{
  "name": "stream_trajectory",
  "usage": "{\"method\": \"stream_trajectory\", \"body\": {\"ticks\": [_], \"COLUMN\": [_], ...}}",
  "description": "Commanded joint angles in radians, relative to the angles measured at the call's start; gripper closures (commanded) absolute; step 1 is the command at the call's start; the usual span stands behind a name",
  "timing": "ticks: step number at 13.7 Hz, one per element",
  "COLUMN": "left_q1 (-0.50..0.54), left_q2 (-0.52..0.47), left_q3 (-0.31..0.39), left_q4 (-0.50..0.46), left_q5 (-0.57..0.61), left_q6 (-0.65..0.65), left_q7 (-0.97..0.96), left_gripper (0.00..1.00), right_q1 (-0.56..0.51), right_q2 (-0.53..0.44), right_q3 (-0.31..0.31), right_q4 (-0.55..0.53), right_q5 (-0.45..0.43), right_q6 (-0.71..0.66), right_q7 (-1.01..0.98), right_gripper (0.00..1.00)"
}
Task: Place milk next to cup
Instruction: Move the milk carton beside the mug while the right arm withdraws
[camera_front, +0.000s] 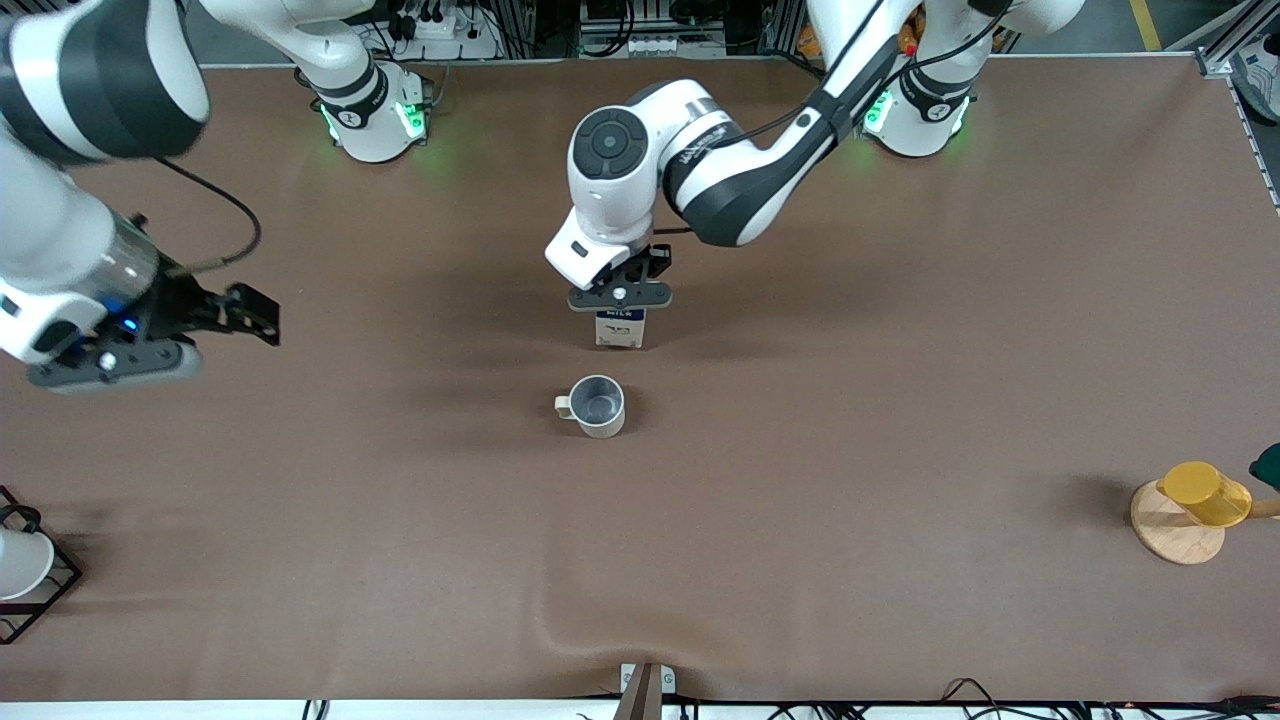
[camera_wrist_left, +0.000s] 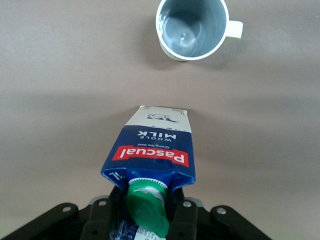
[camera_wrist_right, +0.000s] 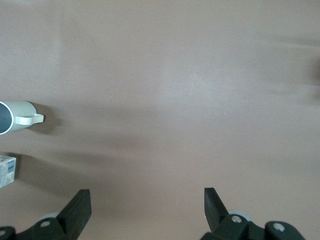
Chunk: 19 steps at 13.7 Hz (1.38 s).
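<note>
Item one: the small pale grey-beige mug (camera_front: 597, 405) with a grey inside stands upright on the brown tabletop (camera_front: 850, 420), roughly midway along it. Its small side handle points toward the right arm's end of the tabletop.

Item two: the small gable-top milk carton (camera_front: 620, 329), dark blue with a round green cap, a red logo and a pale whitish lower part, stands near the mug, farther from the front camera than it, with a strip of bare tabletop between them. In the left wrist view the carton (camera_wrist_left: 152, 150) stands upright, and its base appears to meet the tabletop.

Item three: the left hand (camera_front: 620, 296) is directly over the carton, its fingers closed on the carton's upper part just under the cap.

Item four: the right hand (camera_front: 165, 335) waits in the air over the tabletop toward the right arm's end, well apart from the mug; its fingers (camera_wrist_right: 77, 212) are spread wide with nothing between them.

Item five: a yellow cup (camera_front: 1205, 493) lies tilted on a round wooden stand (camera_front: 1175, 527), well apart from the mug, at the left arm's end.

Item six: a black wire rack (camera_front: 35, 590) holding a white piece, well apart from the mug, at the right arm's end.
</note>
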Motion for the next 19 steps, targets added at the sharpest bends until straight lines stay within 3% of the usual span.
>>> {"method": "stream_trajectory", "body": {"ticks": [1,9,19], "left_q1": [-0.017,-0.017,-0.015], "left_q2": [0.042,0.077,0.077], "left_q3": [0.016,0.021,0.05], "left_q4": [0.038,0.036,0.038], "left_q5": [0.027,0.028,0.028], "left_q6": [0.037,0.092,0.105], "left_q7": [-0.059,-0.051,-0.05], "left_gripper": [0.71,0.7,0.64], "right_q1": [-0.051,-0.138,-0.174], "right_q2": [-0.059,-0.137,-0.161], "right_q3": [-0.015,-0.017,-0.017], "right_q4": [-0.049,-0.049,-0.022], "right_q5": [-0.009,-0.009,0.008], "right_q6": [-0.018,-0.077,-0.157], "right_q7": [-0.057,-0.146,0.023], "right_gripper": [0.0,0.0,0.0]}}
